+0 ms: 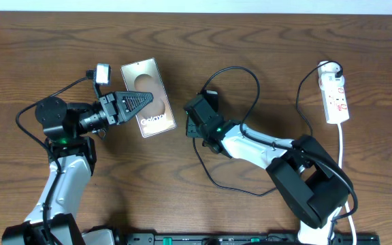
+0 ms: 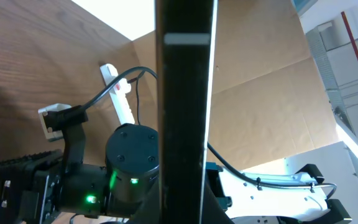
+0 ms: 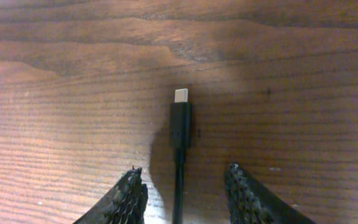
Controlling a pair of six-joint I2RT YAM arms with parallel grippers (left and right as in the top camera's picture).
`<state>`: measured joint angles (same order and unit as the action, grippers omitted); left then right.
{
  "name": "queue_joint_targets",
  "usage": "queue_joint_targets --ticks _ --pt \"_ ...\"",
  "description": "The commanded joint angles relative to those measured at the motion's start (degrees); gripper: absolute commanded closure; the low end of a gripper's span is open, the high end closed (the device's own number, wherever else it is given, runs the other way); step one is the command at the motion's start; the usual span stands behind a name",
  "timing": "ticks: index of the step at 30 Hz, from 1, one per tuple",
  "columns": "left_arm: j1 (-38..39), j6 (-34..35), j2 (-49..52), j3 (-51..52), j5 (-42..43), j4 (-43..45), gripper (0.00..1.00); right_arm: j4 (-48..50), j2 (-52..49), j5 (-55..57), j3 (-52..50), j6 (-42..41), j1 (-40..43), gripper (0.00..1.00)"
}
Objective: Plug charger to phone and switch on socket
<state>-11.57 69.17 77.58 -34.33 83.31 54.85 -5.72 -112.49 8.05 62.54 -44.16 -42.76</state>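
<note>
Phone (image 1: 141,75) on the left, clamped tight between the closed jaws of the left gripper (image 1: 150,102), most likely to hold it steady against sliding during the plug-in. Middle of the table (image 1: 264,34): tip of the charger (image 3: 180,124) flat on the wood, right gripper (image 3: 185,180) straddling it with jaws open and touching nothing, lined up for a grab. Far right, socket (image 1: 336,99) well apart, presumably saved for last.

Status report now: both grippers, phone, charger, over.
Left gripper shut on phone. Right gripper open, astride charger tip lying on table. Not yet plugged in. Nothing between them.
</note>
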Motion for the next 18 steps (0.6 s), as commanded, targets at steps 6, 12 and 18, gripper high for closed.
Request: queue_joint_targets --ticks 6,12,18 --pt "-0.37 0.57 -0.44 -1.53 0.94 0.7 0.93 -2.64 -3.91 -1.99 0.09 -4.13 -1.84 0.67" --pt "-0.37 0.55 -0.44 -1.53 1.38 0.7 0.93 -3.87 -3.91 -2.27 0.07 -4.87 0.15 0.91" --pt "-0.37 0.55 -0.44 -1.53 1.4 0.7 0.93 -5.38 -3.26 -5.97 0.09 -2.82 4.0 0.99"
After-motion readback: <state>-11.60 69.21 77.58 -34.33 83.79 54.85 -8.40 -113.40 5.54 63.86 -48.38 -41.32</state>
